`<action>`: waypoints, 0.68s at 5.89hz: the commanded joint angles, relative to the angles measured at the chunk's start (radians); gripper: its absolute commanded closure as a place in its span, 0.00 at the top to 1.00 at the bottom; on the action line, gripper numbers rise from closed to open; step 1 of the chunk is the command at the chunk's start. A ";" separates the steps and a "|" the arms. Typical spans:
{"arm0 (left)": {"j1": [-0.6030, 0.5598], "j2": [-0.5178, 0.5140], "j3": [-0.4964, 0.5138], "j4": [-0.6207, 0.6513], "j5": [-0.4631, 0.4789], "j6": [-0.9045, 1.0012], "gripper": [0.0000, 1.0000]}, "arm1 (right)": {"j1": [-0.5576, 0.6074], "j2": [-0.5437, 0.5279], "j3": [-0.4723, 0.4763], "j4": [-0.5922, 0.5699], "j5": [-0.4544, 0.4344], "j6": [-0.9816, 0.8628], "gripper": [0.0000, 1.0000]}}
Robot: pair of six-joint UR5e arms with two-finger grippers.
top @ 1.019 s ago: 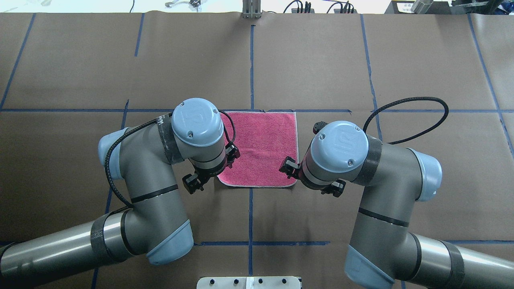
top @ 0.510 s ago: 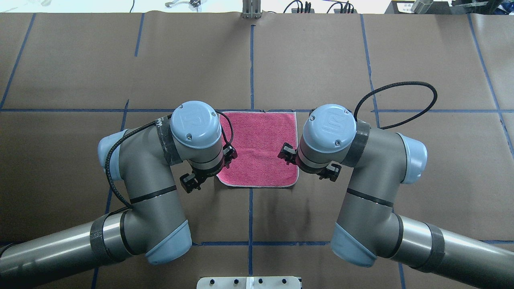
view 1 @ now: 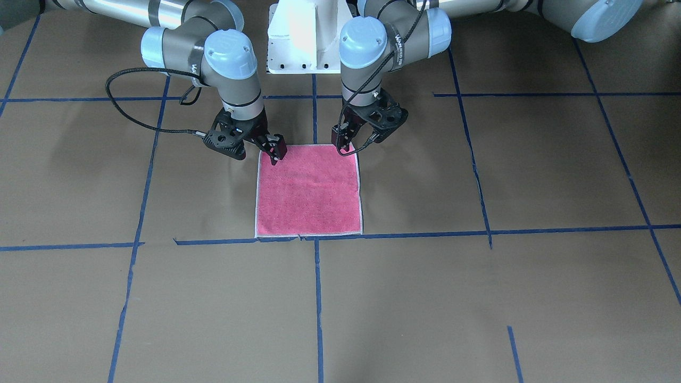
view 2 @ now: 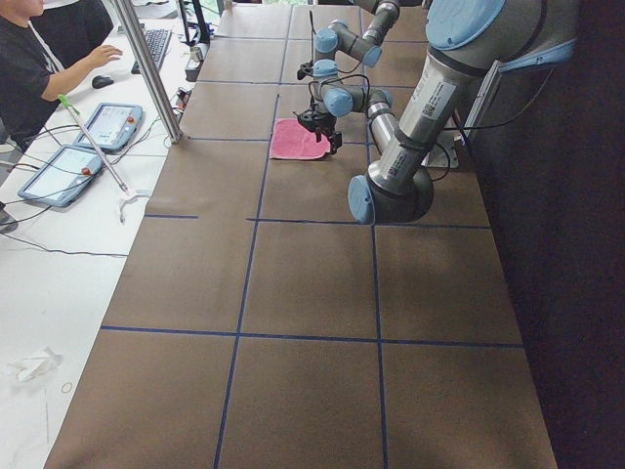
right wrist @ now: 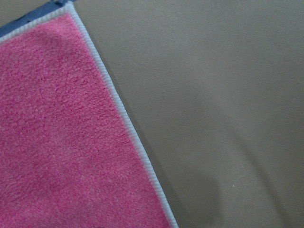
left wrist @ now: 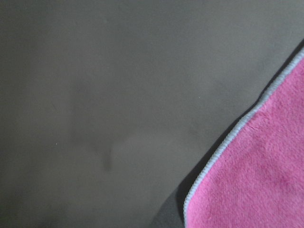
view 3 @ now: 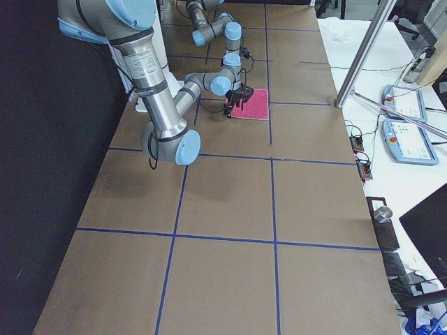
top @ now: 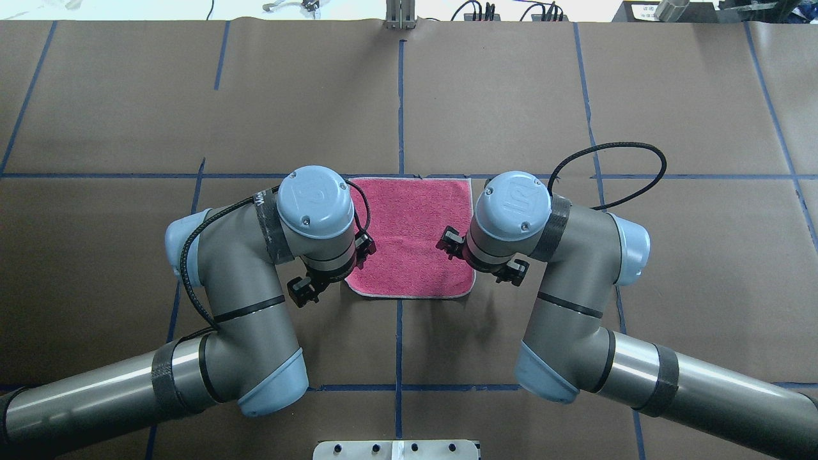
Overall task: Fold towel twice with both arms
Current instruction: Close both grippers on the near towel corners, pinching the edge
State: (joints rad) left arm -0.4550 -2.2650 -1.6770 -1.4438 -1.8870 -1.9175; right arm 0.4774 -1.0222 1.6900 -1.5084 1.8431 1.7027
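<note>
The towel lies flat and unfolded on the brown table cover, pink face up, its whitish border showing all round. My left gripper hangs low at the towel's near left corner and looks open. My right gripper is at the near right corner, one finger over the pink cloth, and also looks open. Neither has hold of the cloth. In the overhead view both grippers' fingers show beside their wrists. The left wrist view shows the towel edge and bare paper. In the right wrist view only the towel, paper and a strip of blue tape appear.
Blue tape lines grid the brown paper. The white pedestal base stands on the near side of the towel. In the left side view a person sits at a side desk with tablets, and a metal post stands at the table edge.
My right arm has swung inward and forward, bringing its wrist over the towel's right edge. The left wrist has shifted only slightly. The towel has not moved.
</note>
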 commanded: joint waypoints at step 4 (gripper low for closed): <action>0.016 0.005 0.049 -0.067 0.012 0.002 1.00 | -0.002 -0.006 0.007 0.013 0.042 0.029 1.00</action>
State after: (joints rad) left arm -0.4393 -2.2607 -1.6426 -1.4900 -1.8774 -1.9173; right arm 0.4754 -1.0270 1.6957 -1.4933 1.8841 1.7299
